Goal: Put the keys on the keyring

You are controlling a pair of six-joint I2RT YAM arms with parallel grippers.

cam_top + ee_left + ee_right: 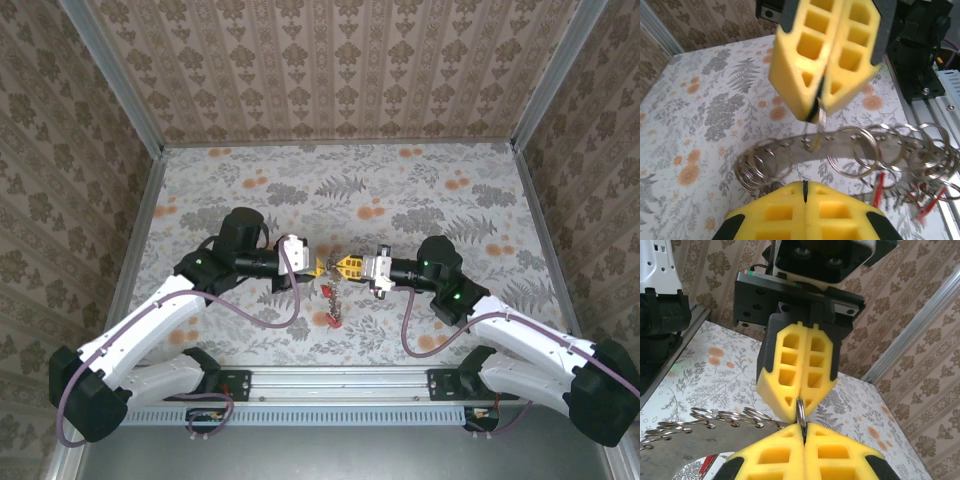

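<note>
The keyring is a flat, dark grey metal band, curved like a wide washer; it hangs tilted above the table, just under the tips of the two hands. Many small silver loops pass through holes along its edge and stand close together; the closed right hand pinches one of them, and the band hangs from it. The keys are tiny, mostly red, and dangle under the band on its right part. From above, the red ones lie lowest; whether they touch the table I cannot tell.
</note>
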